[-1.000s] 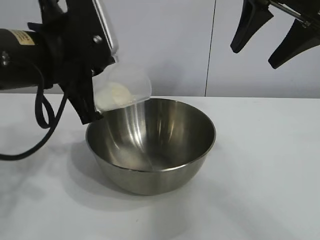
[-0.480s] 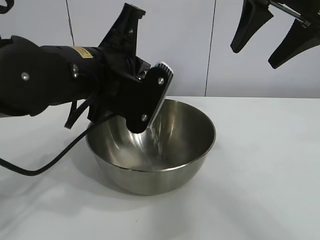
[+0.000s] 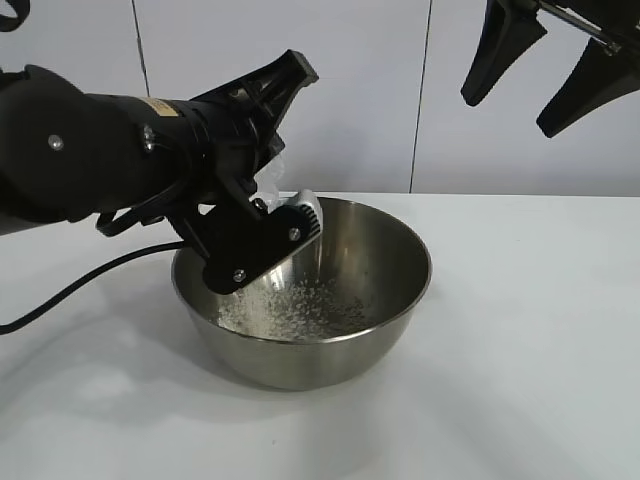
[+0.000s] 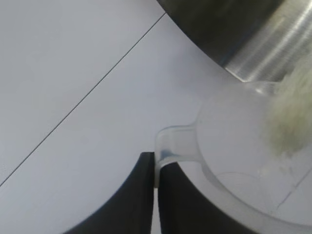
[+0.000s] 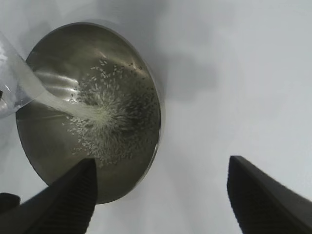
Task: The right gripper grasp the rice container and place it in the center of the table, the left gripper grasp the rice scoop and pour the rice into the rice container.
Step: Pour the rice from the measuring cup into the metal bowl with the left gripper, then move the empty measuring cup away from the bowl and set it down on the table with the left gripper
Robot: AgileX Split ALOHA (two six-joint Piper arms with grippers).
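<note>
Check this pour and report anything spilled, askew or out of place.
Nothing stands out. The left gripper holds the rice scoop tipped over the rice container, and the rice lands inside it; no grains show on the table. The right gripper hangs open above, apart from the container.

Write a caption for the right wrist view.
Rice streams from the scoop into the steel bowl.

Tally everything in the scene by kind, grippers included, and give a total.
Grippers: 2, the left gripper tipping the rice scoop, the right gripper raised above the table
Steel bowls: 1, the rice container
Plastic scoops: 1
Heaps of rice: 1
Total: 5
</note>
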